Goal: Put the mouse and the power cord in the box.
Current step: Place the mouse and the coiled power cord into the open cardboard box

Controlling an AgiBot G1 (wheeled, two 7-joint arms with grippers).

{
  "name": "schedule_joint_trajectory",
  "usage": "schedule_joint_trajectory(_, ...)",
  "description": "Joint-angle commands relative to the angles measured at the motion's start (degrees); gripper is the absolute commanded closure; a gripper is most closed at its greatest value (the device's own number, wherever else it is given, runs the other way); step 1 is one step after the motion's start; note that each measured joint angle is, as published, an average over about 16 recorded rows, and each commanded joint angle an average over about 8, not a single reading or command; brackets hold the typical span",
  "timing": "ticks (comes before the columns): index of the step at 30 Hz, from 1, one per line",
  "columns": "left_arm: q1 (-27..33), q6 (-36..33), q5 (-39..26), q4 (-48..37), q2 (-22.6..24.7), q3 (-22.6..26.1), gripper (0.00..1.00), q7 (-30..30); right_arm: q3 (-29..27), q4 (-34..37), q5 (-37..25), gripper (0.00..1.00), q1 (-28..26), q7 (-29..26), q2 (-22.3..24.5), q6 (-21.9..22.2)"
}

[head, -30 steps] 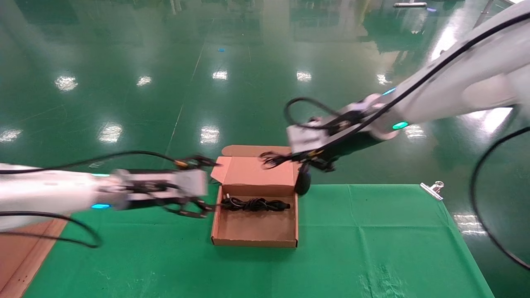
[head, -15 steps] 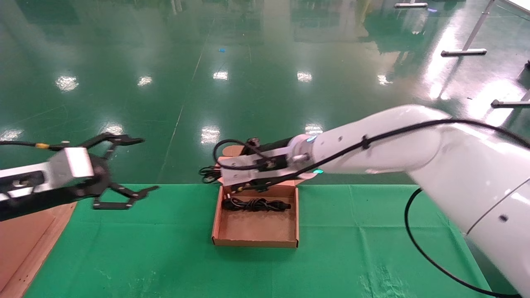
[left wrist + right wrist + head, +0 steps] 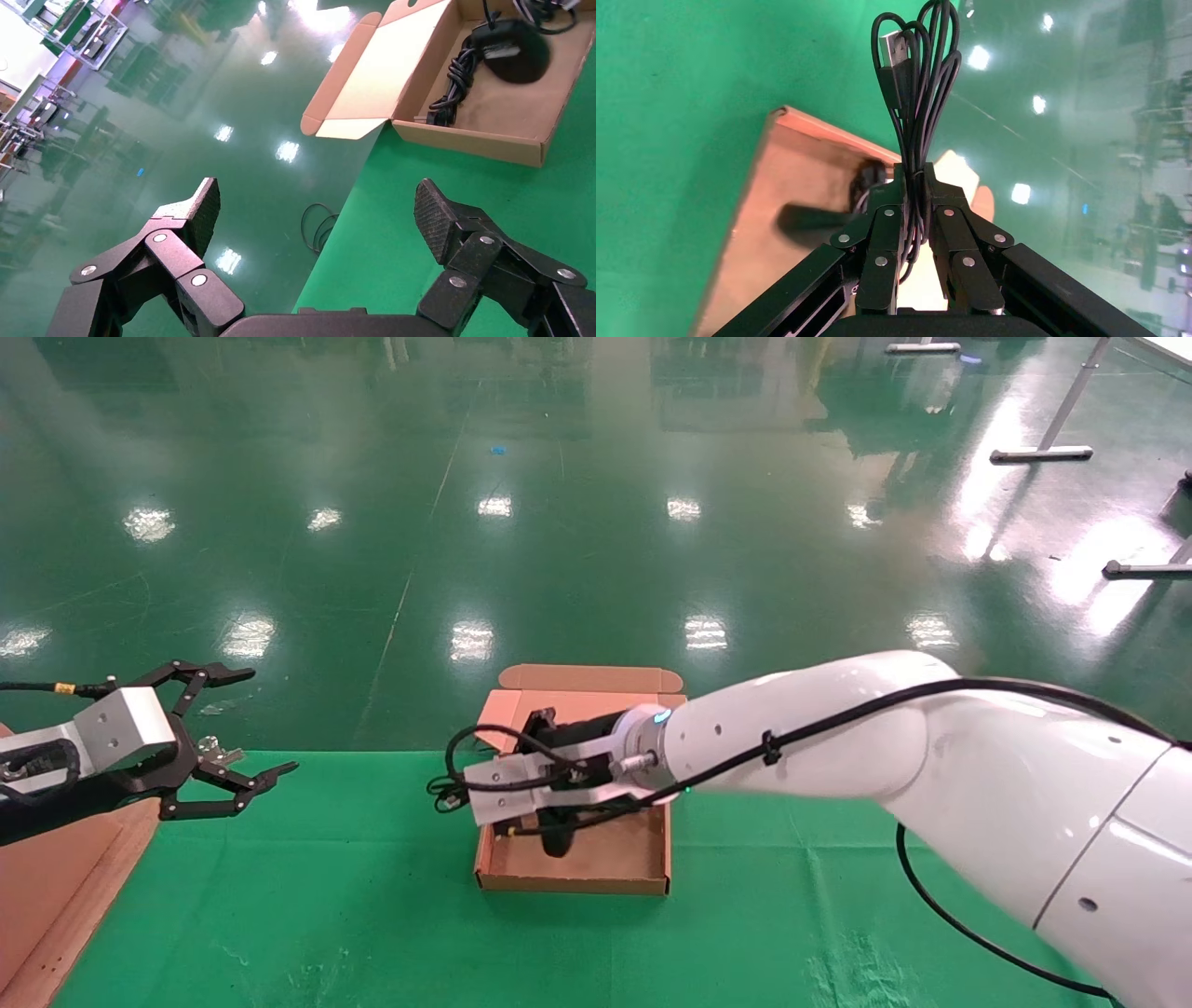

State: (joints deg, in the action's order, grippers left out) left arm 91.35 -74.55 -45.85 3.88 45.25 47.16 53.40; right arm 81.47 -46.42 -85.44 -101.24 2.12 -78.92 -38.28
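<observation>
The head camera looks down and forward from well back over the shallow brown cardboard box (image 3: 575, 859). Each wrist camera peers close along its own black pincer; both also catch that box (image 3: 485, 133) (image 3: 779, 210).

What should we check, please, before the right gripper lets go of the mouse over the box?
1. Right gripper clamps the mouse's bundled wire: ok.
2. Mouse hangs over the box interior, not its rim: ok.
3. Power cord already lies inside, along the lid side: ok.
4. Lid stands open, clear of the drop: ok.
5. Wire loops sit within the box outline, so they would fall inside: not ok; in the head view they stick out past the box's left wall.
6. Left gripper is open and well off to the left: ok.
</observation>
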Motion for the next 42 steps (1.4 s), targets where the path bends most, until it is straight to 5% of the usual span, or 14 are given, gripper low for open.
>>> schedule_joint_trajectory(1, 0.15, -0.03, -0.01, -0.47, 0.17, 0.0, 0.0, 0.29, 1.2, -0.67, 0.35, 1.0, -0.04, -0.72, 0.01, 0.58)
schedule_joint_trajectory(19, 0.89, -1.03, -0.19, -2.47, 0.74, 0.11, 0.0, 1.3, 7.59, 5.51, -1.97, 1.0, 3.88, -2.69, 0.35, 3.51)
schedule_joint_trajectory(20, 0.92, -1.06, -0.19, -2.54, 0.76, 0.12, 0.0, 1.33, 7.73, 5.99, -2.04, 0.97, 4.1, -3.05, 0.36, 3.58)
schedule_joint_trajectory(28, 1.01, -1.24, -0.17, -2.95, 0.8, 0.1, 0.0, 1.5, 7.77, 7.46, -0.09, 0.0, 5.58, -6.98, 0.34, 1.4)
schedule_joint_trajectory(42, 1.02, -1.26, -0.21, -2.9, 0.83, 0.12, 0.0, 1.5, 7.64, 7.33, -0.14, 0.0, 5.56, -6.48, 0.34, 1.42)
